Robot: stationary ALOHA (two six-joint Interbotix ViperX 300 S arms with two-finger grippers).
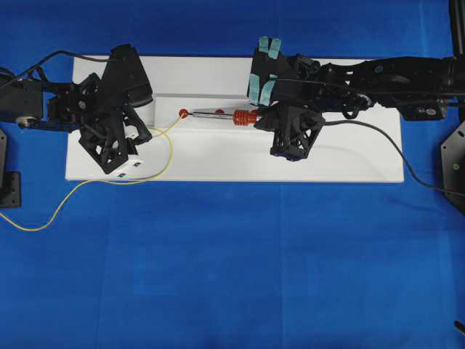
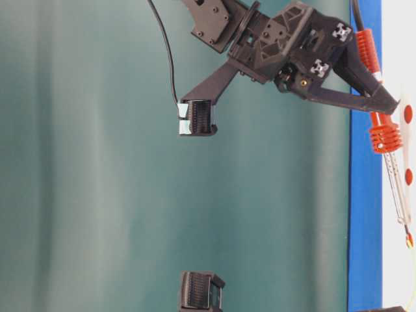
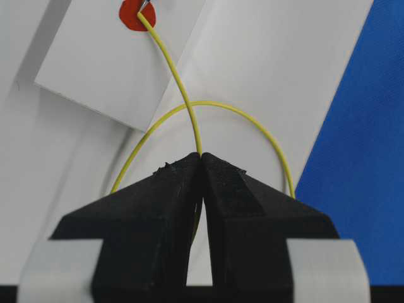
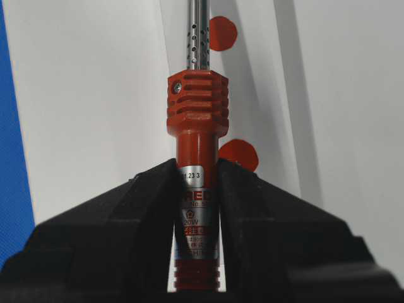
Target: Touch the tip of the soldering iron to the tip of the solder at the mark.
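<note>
Left end effector [image 3: 201, 165] pinches thin yellow solder wire [image 3: 184, 95] well behind its free end — right end effector [image 4: 197, 173] clamps red-handled soldering iron [image 1: 227, 114] — tips meet at red dot mark [image 3: 131, 15].

In the right wrist view the iron [image 4: 196, 158] runs off the top edge, so its tip is unseen, and its handle end is in plain view between the right gripper's [image 4: 197, 189] fingers. From overhead, contact between iron tip and solder [image 1: 168, 156] is too small to tell. The solder leaves the overhead frame's left edge.
</note>
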